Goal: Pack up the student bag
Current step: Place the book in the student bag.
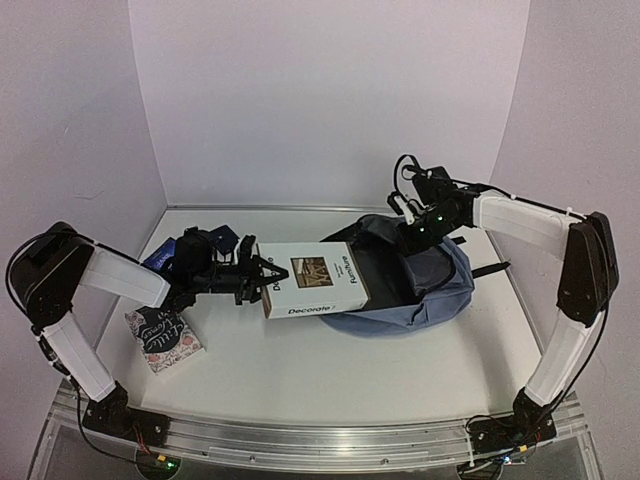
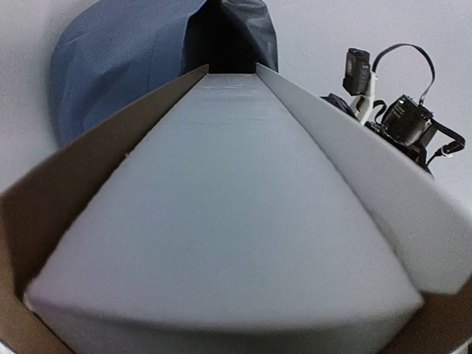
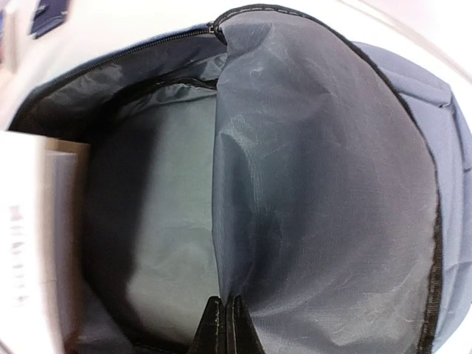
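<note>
my left claw (image 1: 248,279) gripping the Decorate book (image 1: 315,280), w/ far end at the student bag (image 1: 445,290) mouth, right claw (image 3: 225,328) pinched shut on its flap

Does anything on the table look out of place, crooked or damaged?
Nothing damaged or spilled. The backpack lies on its side, its flap pinched up by the right tool while the left tool holds a white book at its mouth. The small patterned book lies crooked, near left.

L gripper (image 1: 250,281) holds white book (image 1: 315,280) cover up, far end at bag (image 1: 440,292) mouth. R gripper (image 1: 412,228) pinches flap up. Floral notebook (image 1: 165,338) by L arm.
</note>
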`<state>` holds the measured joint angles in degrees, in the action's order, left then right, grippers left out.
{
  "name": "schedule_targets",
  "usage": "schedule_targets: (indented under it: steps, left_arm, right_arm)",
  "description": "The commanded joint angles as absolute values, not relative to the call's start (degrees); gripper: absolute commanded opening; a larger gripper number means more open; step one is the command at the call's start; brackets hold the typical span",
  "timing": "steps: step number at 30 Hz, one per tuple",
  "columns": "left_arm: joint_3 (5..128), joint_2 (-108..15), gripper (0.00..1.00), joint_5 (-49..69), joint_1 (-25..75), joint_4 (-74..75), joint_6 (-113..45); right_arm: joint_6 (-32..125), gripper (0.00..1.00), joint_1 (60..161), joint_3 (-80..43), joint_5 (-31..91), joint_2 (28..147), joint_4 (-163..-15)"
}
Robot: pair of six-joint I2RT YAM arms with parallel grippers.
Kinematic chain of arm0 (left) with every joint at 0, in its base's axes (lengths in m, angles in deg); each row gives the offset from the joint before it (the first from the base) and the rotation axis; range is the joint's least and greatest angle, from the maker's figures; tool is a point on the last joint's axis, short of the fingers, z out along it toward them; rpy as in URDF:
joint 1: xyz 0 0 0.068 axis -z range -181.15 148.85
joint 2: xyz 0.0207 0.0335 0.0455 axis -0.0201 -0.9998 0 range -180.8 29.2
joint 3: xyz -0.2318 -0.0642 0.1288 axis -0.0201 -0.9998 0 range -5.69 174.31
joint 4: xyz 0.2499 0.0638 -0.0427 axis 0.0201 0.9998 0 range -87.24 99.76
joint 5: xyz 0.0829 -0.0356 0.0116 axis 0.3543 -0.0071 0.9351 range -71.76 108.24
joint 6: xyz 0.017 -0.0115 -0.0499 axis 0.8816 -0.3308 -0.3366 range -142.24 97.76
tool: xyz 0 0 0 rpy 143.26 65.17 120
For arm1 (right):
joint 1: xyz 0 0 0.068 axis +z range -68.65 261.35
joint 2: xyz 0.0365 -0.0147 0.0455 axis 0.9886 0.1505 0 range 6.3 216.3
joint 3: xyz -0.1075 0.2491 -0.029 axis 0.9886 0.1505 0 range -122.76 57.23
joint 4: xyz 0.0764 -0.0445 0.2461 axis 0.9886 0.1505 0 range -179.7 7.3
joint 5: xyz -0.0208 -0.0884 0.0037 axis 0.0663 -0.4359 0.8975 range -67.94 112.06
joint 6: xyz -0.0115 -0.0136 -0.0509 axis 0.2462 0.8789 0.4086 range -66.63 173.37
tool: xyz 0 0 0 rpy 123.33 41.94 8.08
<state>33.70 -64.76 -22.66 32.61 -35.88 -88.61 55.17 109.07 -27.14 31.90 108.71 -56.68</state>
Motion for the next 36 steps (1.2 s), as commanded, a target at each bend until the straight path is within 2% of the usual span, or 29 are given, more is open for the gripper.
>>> schedule_targets:
  steps: [1, 12, 20, 36]
  left_arm:
    - [37.65, -69.75, 0.00, -25.15, 33.23, -45.68, -91.73]
    - [50.95, -83.83, 0.00, -25.52, 34.68, -50.98, -98.70]
    - [56.82, -93.59, 0.00, -24.10, 35.65, -62.13, -108.34]
    - [73.26, -100.07, 0.06, -19.55, 39.13, -46.09, -104.88]
  right_arm:
    - [53.81, 0.00, 109.78, -29.85, 40.53, 104.73, -57.53]
    - [51.12, 0.00, 112.87, -32.70, 42.81, 105.47, -57.94]
    - [50.86, 0.00, 115.06, -35.37, 43.33, 106.34, -58.75]
    - [51.17, 0.00, 116.59, -35.77, 45.27, 109.01, -61.42]
